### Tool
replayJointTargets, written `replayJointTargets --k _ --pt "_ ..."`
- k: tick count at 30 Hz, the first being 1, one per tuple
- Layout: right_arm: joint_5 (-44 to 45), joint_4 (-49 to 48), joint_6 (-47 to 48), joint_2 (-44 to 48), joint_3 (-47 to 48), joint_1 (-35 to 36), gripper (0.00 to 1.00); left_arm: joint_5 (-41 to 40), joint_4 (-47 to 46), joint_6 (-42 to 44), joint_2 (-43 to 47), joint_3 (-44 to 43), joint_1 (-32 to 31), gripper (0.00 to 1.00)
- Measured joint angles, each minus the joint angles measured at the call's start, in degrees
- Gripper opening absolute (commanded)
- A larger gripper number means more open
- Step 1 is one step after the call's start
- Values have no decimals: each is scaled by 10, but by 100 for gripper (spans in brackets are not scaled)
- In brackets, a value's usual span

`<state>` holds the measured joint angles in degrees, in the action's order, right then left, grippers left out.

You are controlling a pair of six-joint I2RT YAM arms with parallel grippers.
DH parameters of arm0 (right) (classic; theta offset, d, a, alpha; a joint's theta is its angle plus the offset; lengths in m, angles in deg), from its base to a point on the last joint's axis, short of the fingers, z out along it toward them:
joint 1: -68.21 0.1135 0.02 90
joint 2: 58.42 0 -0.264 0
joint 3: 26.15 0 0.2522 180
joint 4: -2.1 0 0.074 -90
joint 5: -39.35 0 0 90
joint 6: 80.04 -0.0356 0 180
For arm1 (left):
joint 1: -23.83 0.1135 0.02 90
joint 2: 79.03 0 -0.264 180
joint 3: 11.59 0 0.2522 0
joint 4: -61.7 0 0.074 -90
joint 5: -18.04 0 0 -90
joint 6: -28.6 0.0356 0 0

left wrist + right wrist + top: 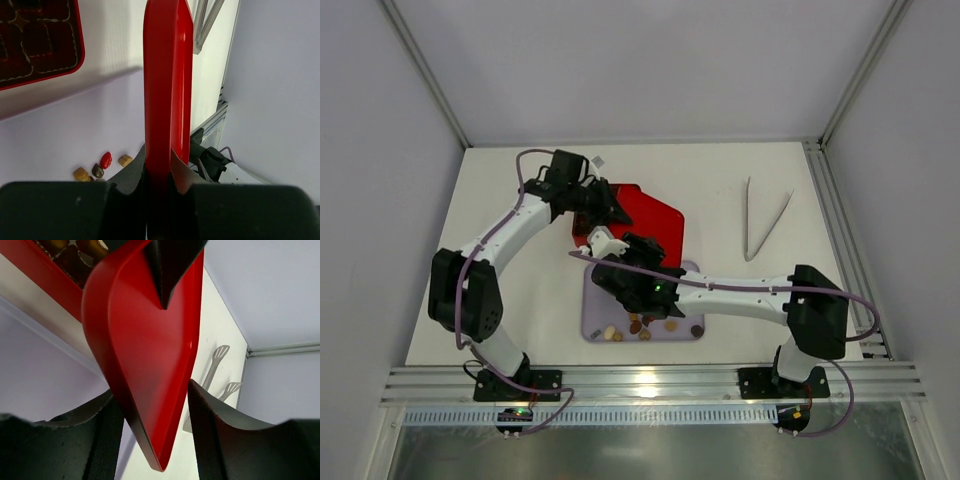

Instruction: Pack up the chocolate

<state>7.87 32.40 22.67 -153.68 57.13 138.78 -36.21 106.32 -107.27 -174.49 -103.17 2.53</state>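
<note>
My left gripper [605, 208] is shut on a red lid [655, 220], clamped edge-on between its fingers in the left wrist view [167, 90]. My right gripper [620, 255] is open, and its fingers [100, 440] stand either side of the lid's lower corner [150, 365] without closing on it. The red compartment box [30, 40] lies below the lid and shows some chocolate in the right wrist view [55, 255]. More chocolate [635, 327] lies loose on the near part of the lilac tray [595, 310]; a reddish piece [105, 160] and tan pieces [80, 174] show in the left wrist view.
A pair of pale tongs [760, 220] lies on the table at the right, also in the right wrist view [215, 365]. Aluminium rails [640, 380] run along the near edge. Enclosure walls close in the left, back and right.
</note>
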Motion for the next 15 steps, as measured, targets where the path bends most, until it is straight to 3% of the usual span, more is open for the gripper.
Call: replayJointTargets --k 7,10,15 --pt "23 -56 57 -31 -11 -1 46 14 3 -1 22 14 12 0" --pt "30 -73 76 -33 -13 -2 36 19 3 -1 29 16 16 0" --pt "33 -94 108 -34 -13 -3 8 30 0 -12 33 21 22 0"
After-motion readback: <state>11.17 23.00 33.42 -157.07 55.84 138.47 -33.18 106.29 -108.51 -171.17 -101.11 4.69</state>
